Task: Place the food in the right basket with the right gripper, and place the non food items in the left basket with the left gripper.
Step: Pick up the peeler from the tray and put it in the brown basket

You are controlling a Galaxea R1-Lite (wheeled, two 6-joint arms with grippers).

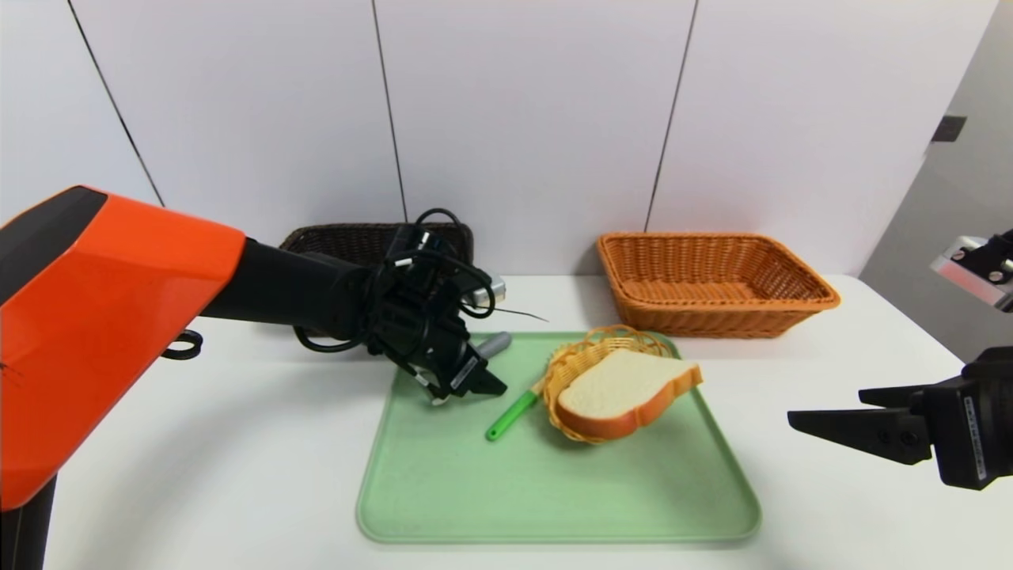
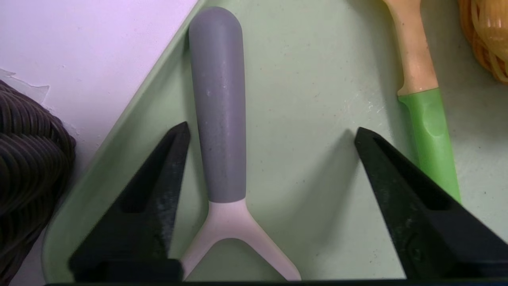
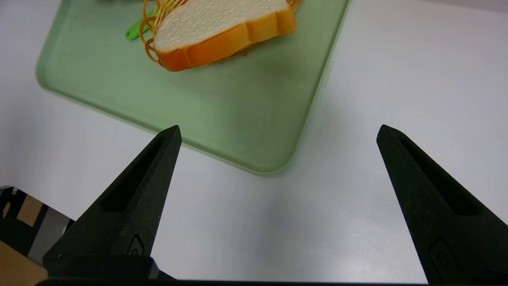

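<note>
A peeler with a grey handle (image 2: 218, 111) and a white forked head lies in the far left corner of the green tray (image 1: 554, 491). My left gripper (image 2: 272, 135) hangs low over it, open, the handle between the fingers and close beside one of them. In the head view this gripper (image 1: 467, 392) covers most of the peeler (image 1: 495, 344). A green-handled knife (image 1: 513, 416) lies beside it. A bread slice (image 1: 625, 388) rests on a small wicker basket (image 1: 582, 356). My right gripper (image 1: 827, 405) hovers open above the table, right of the tray.
The dark brown basket (image 1: 356, 241) stands at the back left behind my left arm, and the orange wicker basket (image 1: 712, 281) at the back right. The tray's near half is bare. The table's right edge lies close to my right gripper.
</note>
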